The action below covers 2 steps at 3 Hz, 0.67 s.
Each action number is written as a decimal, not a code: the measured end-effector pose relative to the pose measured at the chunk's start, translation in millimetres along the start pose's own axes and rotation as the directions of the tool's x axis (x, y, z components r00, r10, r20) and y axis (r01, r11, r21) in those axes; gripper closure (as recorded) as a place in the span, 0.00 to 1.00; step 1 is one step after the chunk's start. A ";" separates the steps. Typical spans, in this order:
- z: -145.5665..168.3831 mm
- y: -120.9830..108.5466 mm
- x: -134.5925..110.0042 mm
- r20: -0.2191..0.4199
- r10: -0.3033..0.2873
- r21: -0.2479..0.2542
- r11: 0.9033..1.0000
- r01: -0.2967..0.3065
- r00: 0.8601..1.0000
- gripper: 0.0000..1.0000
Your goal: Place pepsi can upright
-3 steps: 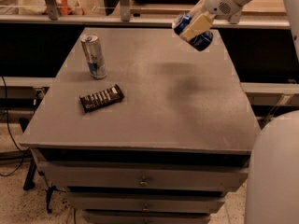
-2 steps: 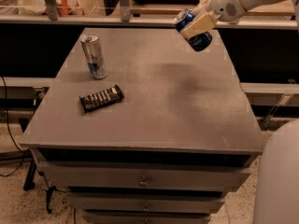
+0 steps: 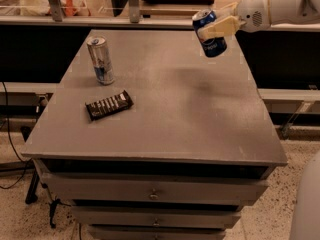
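Observation:
The pepsi can (image 3: pixel 210 34), short and dark blue with a silver top, hangs in the air above the far right part of the grey table (image 3: pixel 165 109). It is nearly upright, its top leaning slightly left. My gripper (image 3: pixel 216 28) comes in from the upper right on a white arm and is shut on the pepsi can, with a pale finger (image 3: pixel 222 26) across its side. The can is well above the tabletop and touches nothing else.
A taller slim silver-and-blue can (image 3: pixel 100 60) stands upright at the table's far left. A dark wrapped snack bar (image 3: pixel 109 104) lies in front of it. Drawers sit below the front edge (image 3: pixel 152 194). A shelf with rails runs behind the table.
The can has turned from strongly tilted towards upright in my grip. The gripper has shifted slightly to the right. The other things have not moved.

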<state>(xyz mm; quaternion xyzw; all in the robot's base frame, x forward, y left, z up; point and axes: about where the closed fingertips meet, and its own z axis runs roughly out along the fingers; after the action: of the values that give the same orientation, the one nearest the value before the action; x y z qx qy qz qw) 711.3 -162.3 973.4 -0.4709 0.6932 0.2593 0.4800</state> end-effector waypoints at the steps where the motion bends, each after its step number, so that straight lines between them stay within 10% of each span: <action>1: -5.6 -1.7 11.3 0.082 0.060 -0.016 0.998 -0.059 0.995 1.00; 2: -9.6 -3.2 24.6 0.166 0.112 -0.045 0.993 -0.106 0.980 1.00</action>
<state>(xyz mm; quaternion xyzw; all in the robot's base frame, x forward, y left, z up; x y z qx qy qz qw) 707.8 -181.4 955.2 -0.4170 0.6703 0.3365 0.5134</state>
